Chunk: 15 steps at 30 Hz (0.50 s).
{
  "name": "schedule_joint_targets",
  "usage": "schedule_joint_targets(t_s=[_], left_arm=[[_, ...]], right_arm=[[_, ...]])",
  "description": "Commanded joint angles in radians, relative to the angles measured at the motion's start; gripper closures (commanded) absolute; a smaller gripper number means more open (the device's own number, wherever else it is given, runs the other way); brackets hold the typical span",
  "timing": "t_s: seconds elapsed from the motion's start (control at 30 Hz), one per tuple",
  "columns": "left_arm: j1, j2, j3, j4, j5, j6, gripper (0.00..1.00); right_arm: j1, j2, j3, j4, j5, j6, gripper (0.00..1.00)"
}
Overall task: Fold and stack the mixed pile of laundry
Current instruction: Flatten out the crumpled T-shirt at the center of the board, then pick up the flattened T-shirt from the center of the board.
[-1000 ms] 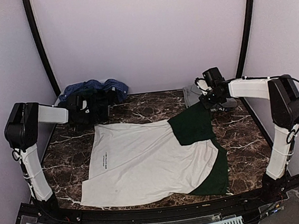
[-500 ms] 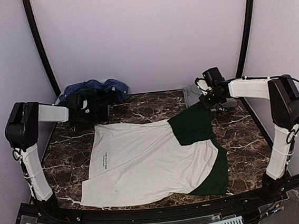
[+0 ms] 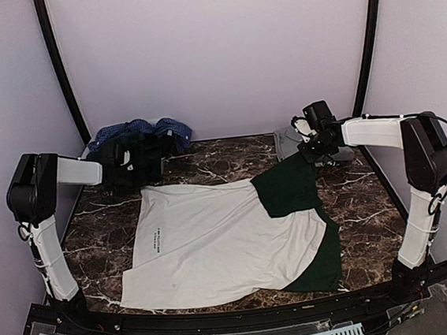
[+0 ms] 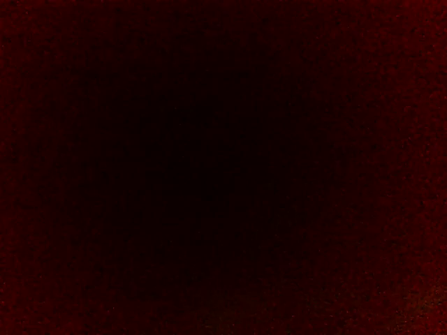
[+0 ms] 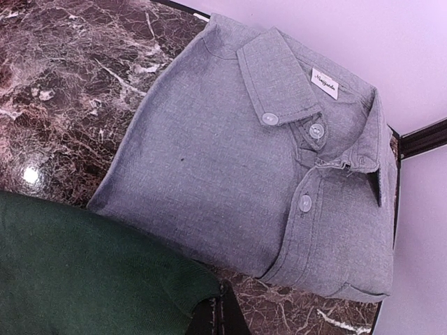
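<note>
Right jaws pinch the green sleeve point(image 3: 288, 185) beside the grey shirt point(image 5: 265, 160), risking snagging it; left jaws' state is hidden in the pile point(image 3: 165, 132).

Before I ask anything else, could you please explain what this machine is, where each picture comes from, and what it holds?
Two robot arms stand at the near edge of a dark marble table. The wide picture looks down from above and behind them; the other two come from cameras on their wrists. A white tee with dark green sleeves lies spread out. The right gripper is shut, pinching one green sleeve, beside a folded grey button-down shirt. The left gripper is buried in a heap of dark and blue checked clothes; its camera shows only darkness, hiding its grip.
</note>
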Motion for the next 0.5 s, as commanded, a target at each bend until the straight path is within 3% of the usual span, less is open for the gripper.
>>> schedule_joint_targets(t_s=[0.0,0.27,0.47], left_arm=[[-0.002,-0.077,-0.126,0.052,-0.018,-0.011,0.66],[-0.007,-0.211,-0.320,0.364,-0.063,-0.044,0.58],[-0.008,-0.174,-0.317,0.369,-0.079,-0.089,0.59]], right_arm=[[-0.001,-0.012,0.024,0.011,0.012,-0.002,1.00],[-0.002,-0.011,0.025,0.011,0.002,0.003,1.00],[-0.002,-0.018,0.024,0.011,0.006,0.001,1.00]])
